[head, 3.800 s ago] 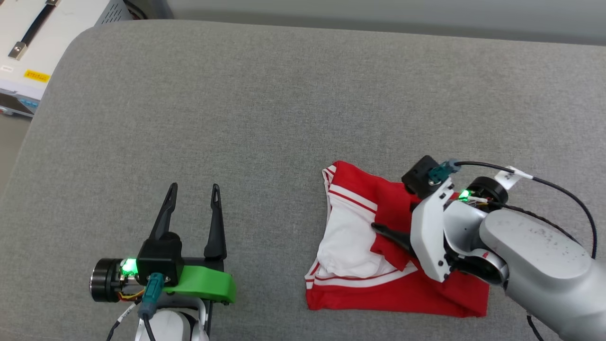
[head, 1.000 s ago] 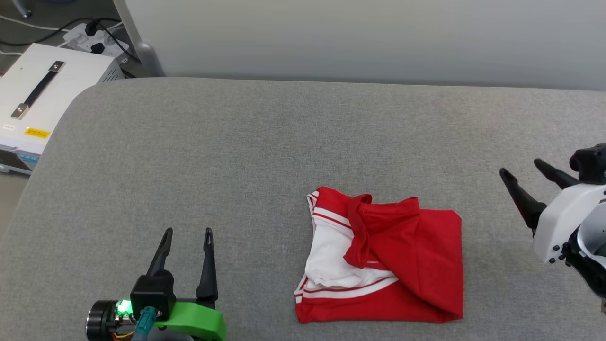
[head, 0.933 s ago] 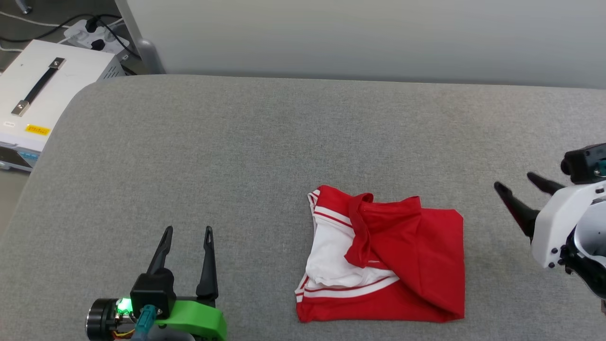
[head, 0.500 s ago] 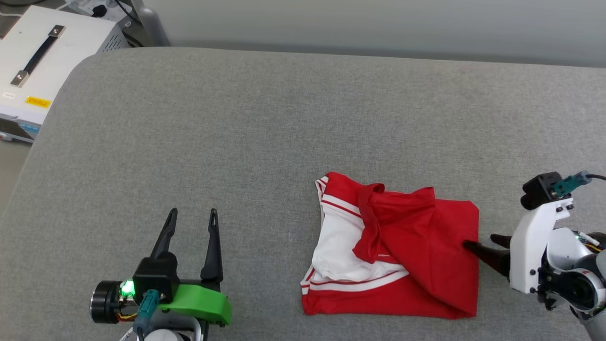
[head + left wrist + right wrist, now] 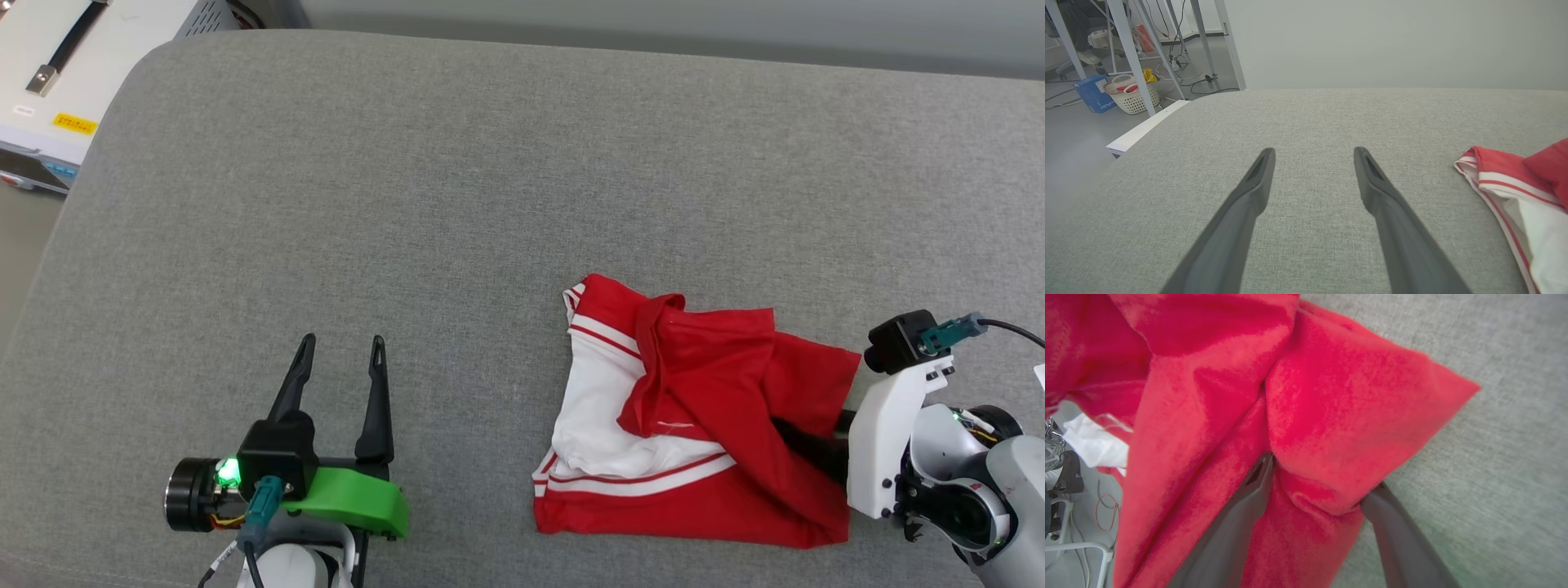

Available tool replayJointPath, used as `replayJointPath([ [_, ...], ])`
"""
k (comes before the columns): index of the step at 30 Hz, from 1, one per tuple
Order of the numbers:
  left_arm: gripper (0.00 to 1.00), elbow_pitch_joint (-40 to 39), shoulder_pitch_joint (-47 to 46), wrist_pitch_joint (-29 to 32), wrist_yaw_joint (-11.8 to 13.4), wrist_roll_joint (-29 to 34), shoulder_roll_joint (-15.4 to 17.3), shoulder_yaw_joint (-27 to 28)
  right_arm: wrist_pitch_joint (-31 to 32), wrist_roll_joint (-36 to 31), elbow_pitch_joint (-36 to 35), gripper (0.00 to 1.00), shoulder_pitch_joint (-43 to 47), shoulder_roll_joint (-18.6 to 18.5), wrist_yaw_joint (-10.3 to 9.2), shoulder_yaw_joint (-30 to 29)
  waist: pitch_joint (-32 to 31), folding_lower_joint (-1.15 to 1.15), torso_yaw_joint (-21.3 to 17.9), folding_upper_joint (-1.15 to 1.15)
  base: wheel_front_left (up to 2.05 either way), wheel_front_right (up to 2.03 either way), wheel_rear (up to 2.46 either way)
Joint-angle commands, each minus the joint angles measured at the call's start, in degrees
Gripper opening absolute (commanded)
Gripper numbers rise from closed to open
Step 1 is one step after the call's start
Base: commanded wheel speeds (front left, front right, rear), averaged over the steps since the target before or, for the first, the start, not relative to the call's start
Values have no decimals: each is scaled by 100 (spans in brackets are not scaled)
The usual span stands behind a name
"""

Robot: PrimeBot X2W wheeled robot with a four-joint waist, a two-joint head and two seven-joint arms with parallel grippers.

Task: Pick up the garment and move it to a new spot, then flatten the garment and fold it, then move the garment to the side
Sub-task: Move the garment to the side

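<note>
Rumpled garment (image 5: 702, 457), red cloth with white sleeve and striped trim, is lying on the grey woven cushion (image 5: 408, 204), right of centre. The right gripper (image 5: 1316, 484) is gaping wide, fingers straddling a red fold. The left gripper (image 5: 341, 347) is hovering open, empty. A lattice basket (image 5: 1133, 98) is holding red and yellow items.

We read this as lab or test room, not home. We see white instrument case (image 5: 106, 49) with black handle (image 5: 61, 45) and yellow label (image 5: 75, 124) beside grey padded bench (image 5: 490, 163). We note pale metal frame legs (image 5: 1132, 57), loose cables (image 5: 1175, 64) on bare grey floor (image 5: 1069, 134), basket (image 5: 1133, 98), blue box (image 5: 1093, 94), plain wall (image 5: 1392, 41).
</note>
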Motion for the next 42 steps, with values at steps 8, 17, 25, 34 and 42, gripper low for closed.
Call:
replayJointPath([
  [8,100,113,38,-34,38,-51,-30,9,-1045,-156,67,0,-381,-110,-4,319,-299,0,-70,0,0,0,0],
  [17,100,58,270,-34,73,-47,-31,86,-1757,-778,-367,0,-718,-558,-4,665,-610,0,-499,0,0,0,0],
  [25,100,-61,384,-34,122,-75,-32,127,-1782,-1054,-922,0,-884,-1008,-4,833,-639,0,-1217,0,0,0,0],
  [34,100,-217,307,-34,124,-13,-26,191,-1682,-1042,-1212,0,-941,-1284,-4,574,-331,0,-1885,0,0,0,0],
  [42,100,-522,-131,-34,60,104,92,323,-1558,-1002,-657,0,-1324,-1599,-4,102,542,0,-2050,0,0,0,0],
])
